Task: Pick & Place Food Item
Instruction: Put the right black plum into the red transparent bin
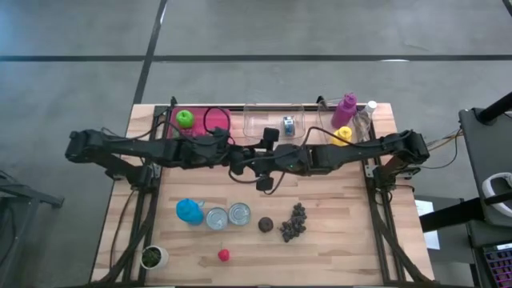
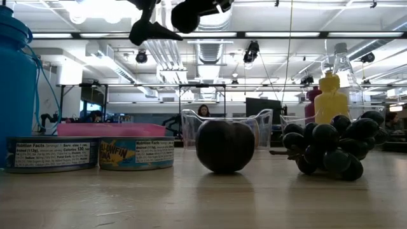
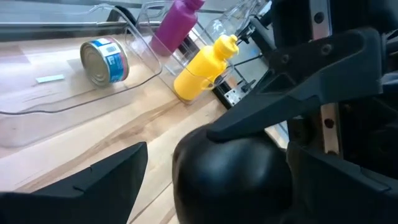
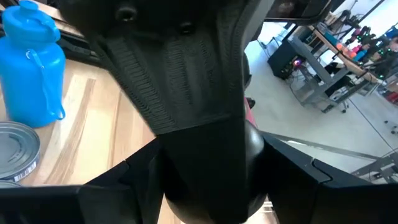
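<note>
The left gripper's (image 1: 242,164) jaws stand wide open. In its wrist view one dark finger (image 3: 102,177) sits far out to the side, and a rounded black object held by the other gripper fills the space ahead of it. The right gripper (image 1: 272,160) is closed on that object; its own wrist view is blocked by a dark ribbed body close to the lens.

Both arms reach in from the sides and meet over the middle of the wooden table (image 1: 344,240), raised well above the surface. Neither is near the food on the table.

The food lies in two places. Toward the front edge, a dark plum (image 1: 266,225) rests on the bare wood, with a bunch of dark grapes (image 1: 294,222) just beside it. Left of the plum stand two flat tins (image 1: 228,216), touching each other, then a blue bottle (image 1: 190,211). Nearer the front are a small red item (image 1: 224,255) and a little white pot (image 1: 153,257) with green in it.

At the back edge, a green apple (image 1: 185,118) sits in a pink tray (image 1: 216,124). Next to that, a clear bin (image 1: 256,120) holds a single can (image 1: 288,124) lying on its side. At the far right, a purple bottle (image 1: 346,110), a yellow bottle (image 1: 342,136) and a clear bottle (image 1: 364,118) stand close together.
</note>
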`<act>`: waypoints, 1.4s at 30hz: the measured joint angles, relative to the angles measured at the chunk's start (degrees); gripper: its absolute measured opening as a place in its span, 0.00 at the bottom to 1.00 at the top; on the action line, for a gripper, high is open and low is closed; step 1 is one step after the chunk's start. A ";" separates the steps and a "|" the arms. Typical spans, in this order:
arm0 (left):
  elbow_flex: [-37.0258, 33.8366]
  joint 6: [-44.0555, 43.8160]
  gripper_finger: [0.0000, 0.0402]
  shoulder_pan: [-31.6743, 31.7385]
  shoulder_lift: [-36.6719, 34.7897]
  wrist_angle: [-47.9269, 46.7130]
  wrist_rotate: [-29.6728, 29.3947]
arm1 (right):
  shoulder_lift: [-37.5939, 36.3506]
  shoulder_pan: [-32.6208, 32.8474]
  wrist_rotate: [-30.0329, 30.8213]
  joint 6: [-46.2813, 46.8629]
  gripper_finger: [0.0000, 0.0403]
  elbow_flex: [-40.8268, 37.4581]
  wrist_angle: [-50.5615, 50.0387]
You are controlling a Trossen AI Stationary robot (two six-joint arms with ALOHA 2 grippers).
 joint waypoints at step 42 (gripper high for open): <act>-0.07 -0.09 0.54 0.03 0.27 -0.15 -0.23 | -0.22 -0.04 0.61 0.08 0.67 -0.12 0.10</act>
